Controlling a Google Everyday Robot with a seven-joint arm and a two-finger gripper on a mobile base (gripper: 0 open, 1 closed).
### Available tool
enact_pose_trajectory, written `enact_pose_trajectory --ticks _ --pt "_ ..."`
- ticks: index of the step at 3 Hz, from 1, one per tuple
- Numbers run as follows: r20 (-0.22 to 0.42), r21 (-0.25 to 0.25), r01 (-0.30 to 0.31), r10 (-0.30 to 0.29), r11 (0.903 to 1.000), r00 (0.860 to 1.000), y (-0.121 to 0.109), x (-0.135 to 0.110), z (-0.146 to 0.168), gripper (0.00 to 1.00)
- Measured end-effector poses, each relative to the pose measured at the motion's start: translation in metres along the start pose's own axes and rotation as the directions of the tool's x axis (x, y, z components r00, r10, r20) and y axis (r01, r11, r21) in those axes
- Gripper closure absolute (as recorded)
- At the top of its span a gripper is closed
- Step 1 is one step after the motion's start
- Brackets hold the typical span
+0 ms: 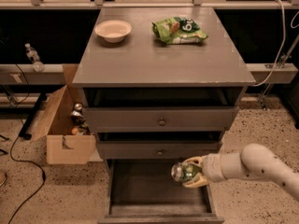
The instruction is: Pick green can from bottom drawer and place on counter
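Low over the bottom drawer (140, 190), my gripper (190, 172) squeezes the green can (181, 171) tight. Next I must lift it high onto the counter (154, 64).

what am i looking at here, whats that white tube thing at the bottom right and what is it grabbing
That white tube is a robot's arm, reaching in from the lower right. The picture comes from a single camera looking down at the front of a grey drawer cabinet.

At the arm's end is a two-fingered claw, shut on a small green can. The can lies sideways, with a silver end pointing left. The claw holds it over the bottom drawer, which is pulled open.

On the counter, the cabinet's flat top, sit a pale bowl and a green snack bag. A cardboard box stands on the floor to the left.
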State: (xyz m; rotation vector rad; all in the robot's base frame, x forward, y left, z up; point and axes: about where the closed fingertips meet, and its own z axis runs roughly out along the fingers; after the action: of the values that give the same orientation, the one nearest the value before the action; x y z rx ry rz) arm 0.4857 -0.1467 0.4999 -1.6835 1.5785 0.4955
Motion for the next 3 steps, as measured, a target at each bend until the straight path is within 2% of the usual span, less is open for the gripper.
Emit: enact_pose_trajectory --ticks 1,2,3 --pt "-0.062 0.037 0.022 -0.019 0.9991 0.998 -0.014 -0.033 -0.053 1.00" --pt "-0.164 0.085 0.120 -0.105 0.9891 0.981 -0.030 -0.081 -0.103 1.00" --pt "-0.168 0.086 0.124 -0.108 0.9886 0.980 -0.031 -0.082 -0.105 1.00"
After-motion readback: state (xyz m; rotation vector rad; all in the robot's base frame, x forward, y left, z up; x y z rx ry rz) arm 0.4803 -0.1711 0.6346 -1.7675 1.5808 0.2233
